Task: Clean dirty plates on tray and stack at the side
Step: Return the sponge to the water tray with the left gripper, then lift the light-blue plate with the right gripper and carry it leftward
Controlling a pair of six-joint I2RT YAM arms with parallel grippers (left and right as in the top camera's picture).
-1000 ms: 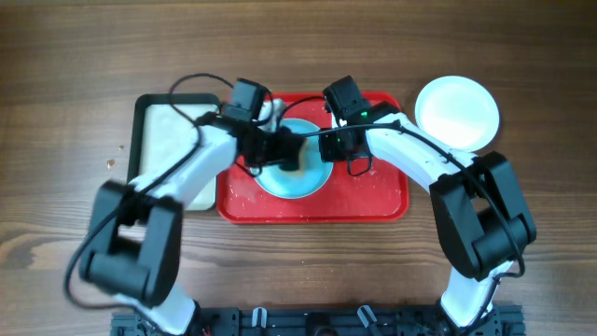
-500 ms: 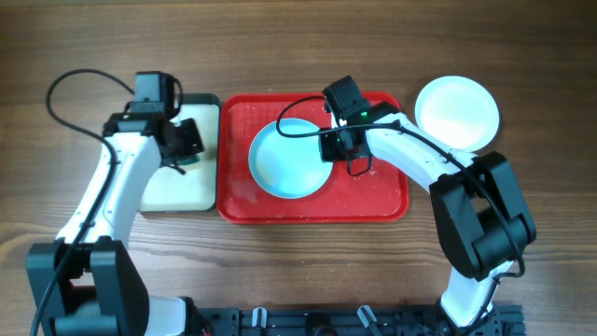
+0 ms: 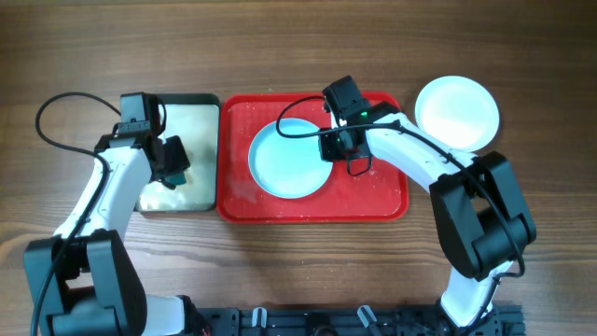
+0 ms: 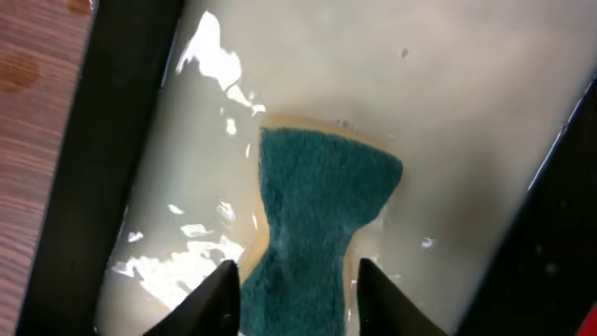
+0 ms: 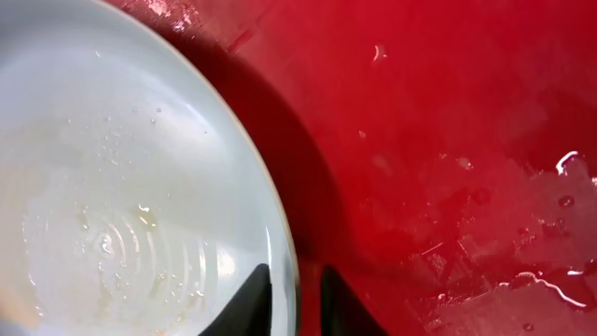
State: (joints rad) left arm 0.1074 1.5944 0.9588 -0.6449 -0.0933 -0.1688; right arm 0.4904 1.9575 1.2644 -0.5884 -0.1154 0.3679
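The wooden table (image 3: 298, 37) is filling the overhead view. The red tray (image 3: 373, 191) is lying in the middle of the frame, and its floor is glistening with beads and streaks of water (image 5: 560, 163). Touching its left edge, the smaller dark-rimmed tray (image 3: 191, 97) is sitting at centre left, its pale inside shining wet.

The light-blue plate (image 3: 284, 163) is resting flat on the left half of the red tray, and droplets and faint smears are showing on its surface in the right wrist view. The white plate (image 3: 456, 112) is sitting on the table at the upper right, just beside the red tray's upper right corner.

A green sponge (image 4: 322, 205) is lying flat in the dark-rimmed tray. The left gripper (image 4: 297, 294) is hanging over it with its jaws apart, one fingertip on each side of the sponge's narrow waist; thin gaps are showing there, though whether the pads are brushing it is hard to tell.

The right gripper (image 5: 297, 299) is sitting at the light-blue plate's right rim, right of the frame's centre in the overhead view. Its jaws are standing slightly parted, straddling the rim, with a dark gap showing on the outer side.
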